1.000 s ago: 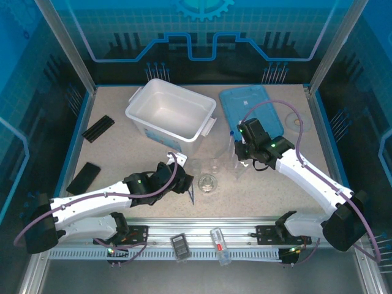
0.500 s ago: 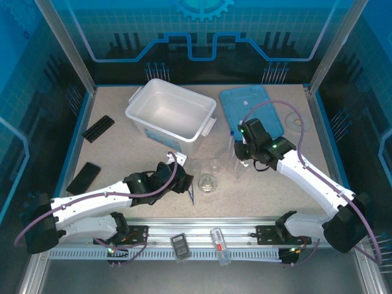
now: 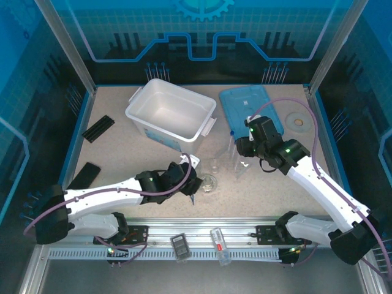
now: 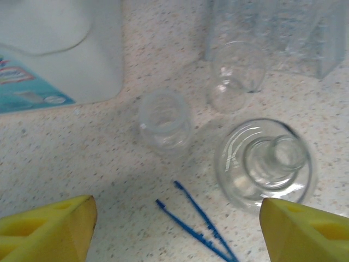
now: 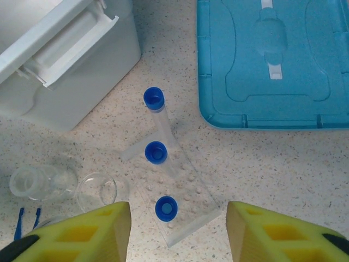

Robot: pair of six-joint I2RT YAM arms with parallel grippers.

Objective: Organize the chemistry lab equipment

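Left tool (image 4: 177,225): held apart above dark blue tweezers (image 4: 220,249).
Right tool (image 5: 178,233): held apart above three slim clear blue-capped tubes (image 5: 156,152).

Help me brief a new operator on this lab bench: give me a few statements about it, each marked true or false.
1. The lid is shut on the white bin. False: the lid lies flat on the table, to the right of the open bin.
2. There are three blue-capped tubes. True.
3. The left gripper is holding the tweezers. False: it is open, and the tweezers lie loose on the table under it.
4. The right gripper is open. True.
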